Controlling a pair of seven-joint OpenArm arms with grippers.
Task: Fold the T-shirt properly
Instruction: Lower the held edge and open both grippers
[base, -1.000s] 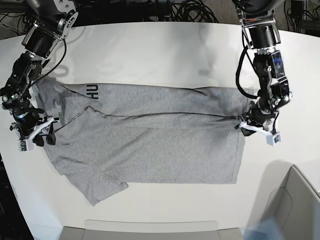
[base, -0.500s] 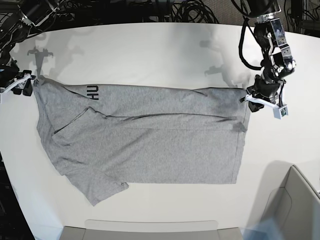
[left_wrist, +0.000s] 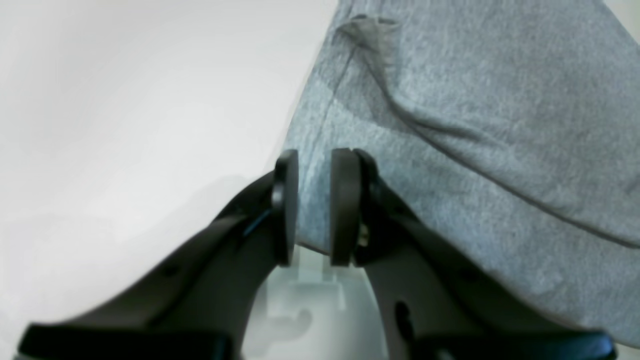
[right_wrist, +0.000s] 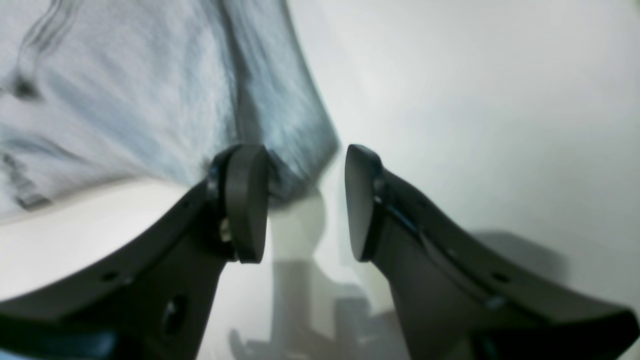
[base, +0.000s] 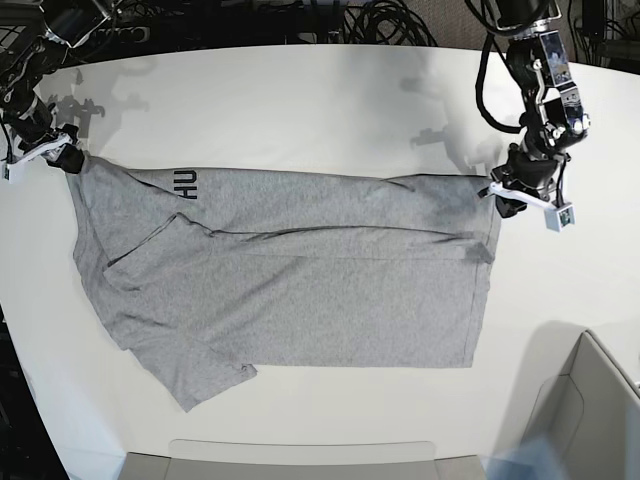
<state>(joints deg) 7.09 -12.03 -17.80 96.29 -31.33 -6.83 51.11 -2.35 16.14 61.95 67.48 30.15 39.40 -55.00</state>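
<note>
The grey T-shirt (base: 300, 280) lies flat across the white table (base: 300, 100), its far part folded down over the rest. Black letters "HU" (base: 184, 183) show near the top left. My left gripper (base: 503, 198) hovers at the shirt's upper right corner. In the left wrist view the left gripper (left_wrist: 312, 207) has its jaws a narrow gap apart over the T-shirt (left_wrist: 475, 125) edge, clamping nothing. My right gripper (base: 62, 158) is at the upper left corner. In the right wrist view the right gripper (right_wrist: 305, 200) stands half open, the T-shirt (right_wrist: 125, 90) corner by its left finger.
A grey bin (base: 590, 410) stands at the front right corner. A flat grey tray edge (base: 300, 455) runs along the front. Black cables (base: 380, 20) lie beyond the table's far edge.
Both grippers moved from the shirt's side edges toward the far side, to its upper corners. The shirt itself has stayed put.
</note>
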